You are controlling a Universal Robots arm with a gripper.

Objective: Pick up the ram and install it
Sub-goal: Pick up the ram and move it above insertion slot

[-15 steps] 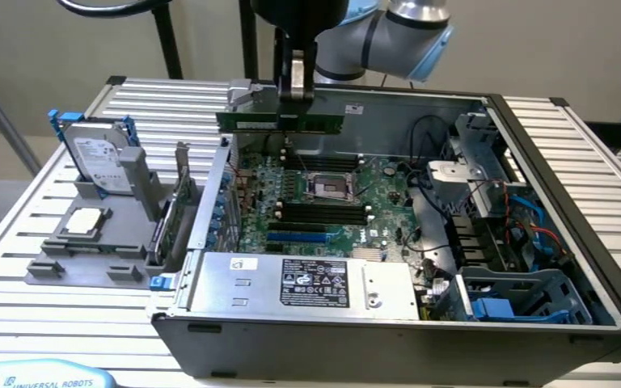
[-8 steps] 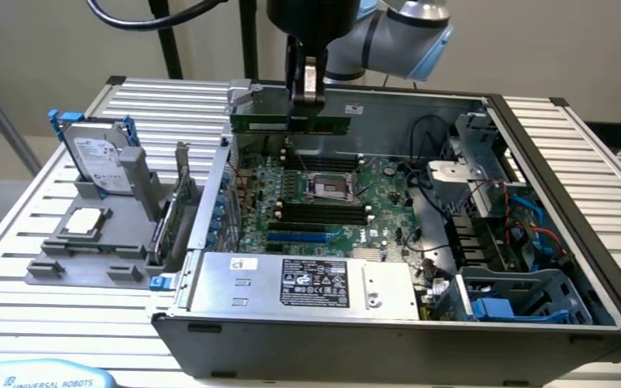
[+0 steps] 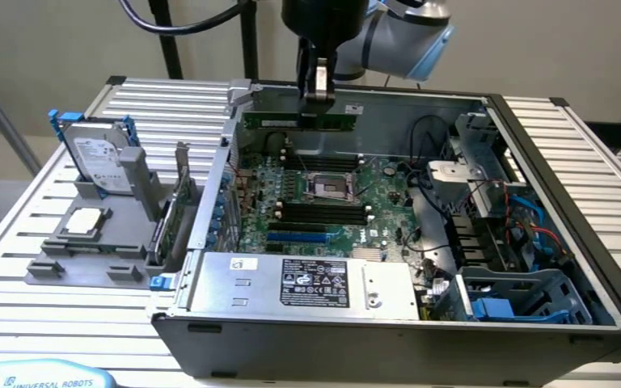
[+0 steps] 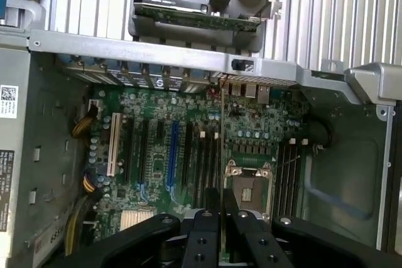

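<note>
Exterior view: the tool hangs over the far side of the open computer case, its fingers pinched on the top edge of the ram. The green stick is held on edge, clear of the motherboard. Its long axis runs across the view from left to right, parallel to the black memory slots that lie on the nearer side of the processor socket (a second bank seems to sit on the socket's far side, closer under the stick). There is open air beneath it. Cables crowd the exterior view's right, and the case's side wall stands near the stick's left end.

Wrist view: the tool looks straight down at the board. The ram shows edge-on as a thin line between the fingers, in line with the memory slots just beside the processor socket. It appears to hang over the strip between them, not yet seated. The blue expansion slot lies well apart.
</note>
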